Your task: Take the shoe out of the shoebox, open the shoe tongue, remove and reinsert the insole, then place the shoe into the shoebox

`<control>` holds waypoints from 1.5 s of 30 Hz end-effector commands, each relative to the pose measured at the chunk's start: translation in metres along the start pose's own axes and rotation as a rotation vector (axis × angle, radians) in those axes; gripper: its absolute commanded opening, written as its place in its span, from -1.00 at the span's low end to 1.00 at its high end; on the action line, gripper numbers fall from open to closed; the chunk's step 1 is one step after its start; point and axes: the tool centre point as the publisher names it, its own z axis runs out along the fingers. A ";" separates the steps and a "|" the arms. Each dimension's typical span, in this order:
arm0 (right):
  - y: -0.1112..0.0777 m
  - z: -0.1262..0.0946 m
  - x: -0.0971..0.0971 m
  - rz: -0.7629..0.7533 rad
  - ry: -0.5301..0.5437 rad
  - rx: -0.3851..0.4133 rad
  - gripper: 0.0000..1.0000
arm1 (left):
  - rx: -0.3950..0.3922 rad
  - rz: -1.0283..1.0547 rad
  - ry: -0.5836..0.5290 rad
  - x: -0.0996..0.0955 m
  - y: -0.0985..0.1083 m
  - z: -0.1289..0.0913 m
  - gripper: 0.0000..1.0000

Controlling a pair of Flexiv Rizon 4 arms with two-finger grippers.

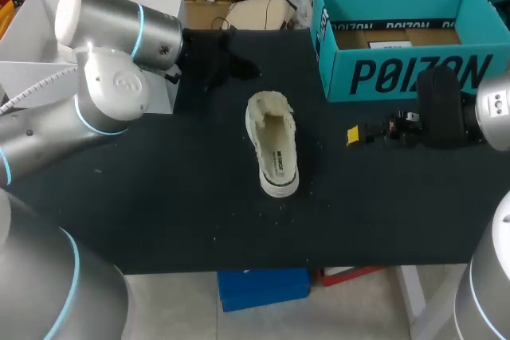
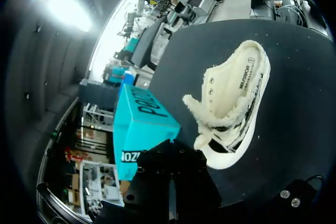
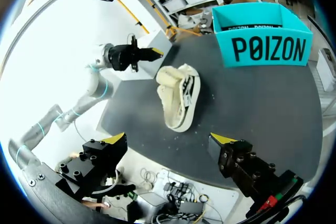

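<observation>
The shoebox [image 1: 414, 76], one teal carton, was seen standing open on the black table [image 1: 159, 197], ahead of the right gripper's [image 3: 168, 140] fingers and farther off than the shoe. Its floor was largely hidden by its own front wall. One cream shoe [image 1: 272, 145] was found on the table outside the box, ahead of those fingers and well apart from them. Its one insole [image 1: 276, 161] was partly shown through the opening, the toe end covered by frayed fabric. Two grippers were counted. The right one's yellow tips were spread wide, nothing between them. The left gripper [image 3: 151, 52] was seen beyond the shoe. Only its black body was shown in its own view, so whether it was released or clenched could not be told.
</observation>
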 end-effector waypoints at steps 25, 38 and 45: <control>-0.001 0.001 0.000 0.000 0.001 -0.003 1.00 | 0.169 0.101 0.418 0.062 -0.042 0.041 -1.00; -0.001 0.001 0.000 0.000 0.001 -0.003 1.00 | 0.183 0.205 0.511 0.078 -0.049 0.073 -1.00; -0.001 0.001 0.000 0.000 0.001 -0.003 1.00 | 0.147 0.249 0.429 0.049 -0.048 0.061 -1.00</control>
